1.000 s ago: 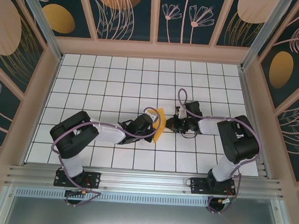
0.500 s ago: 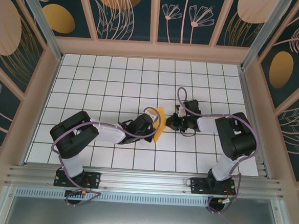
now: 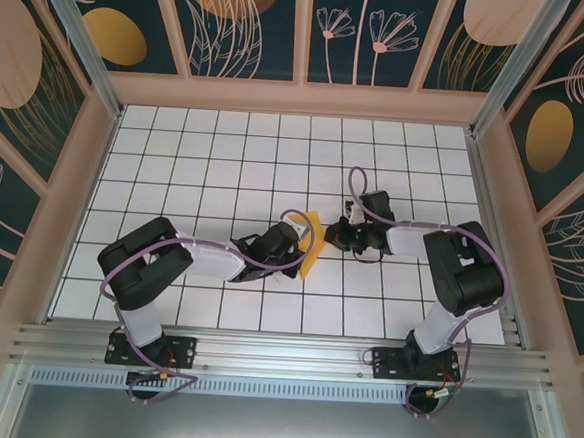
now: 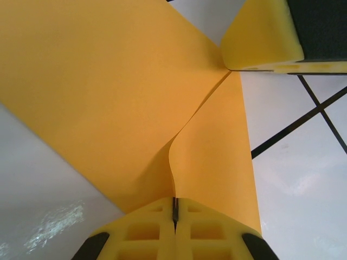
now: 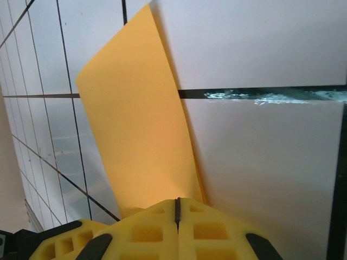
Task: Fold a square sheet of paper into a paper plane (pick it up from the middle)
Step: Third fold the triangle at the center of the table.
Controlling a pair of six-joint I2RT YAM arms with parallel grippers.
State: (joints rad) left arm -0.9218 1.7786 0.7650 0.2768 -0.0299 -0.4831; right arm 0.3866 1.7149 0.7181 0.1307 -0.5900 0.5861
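Note:
The orange-yellow sheet of paper (image 3: 310, 245) stands partly folded between my two grippers at the middle of the tiled floor. My left gripper (image 3: 298, 246) is shut on it. In the left wrist view a curved flap edge of the paper (image 4: 108, 92) runs straight into the closed jaws (image 4: 174, 208). My right gripper (image 3: 333, 238) comes in from the right with its jaws shut (image 5: 177, 208). Its fingertips (image 4: 260, 32) touch the paper where the fold lines meet. The paper (image 5: 135, 119) rises broadside just beyond them, and I cannot tell if any of it is pinched.
White floor tiles (image 3: 226, 164) with dark grout lines spread around both arms. Decorated walls (image 3: 305, 29) enclose the back and both sides. A metal rail (image 3: 283, 354) holding both arm bases runs along the near edge.
The right gripper and its wrist have shifted slightly toward the far side, staying at the paper. The left gripper and the paper have held still.

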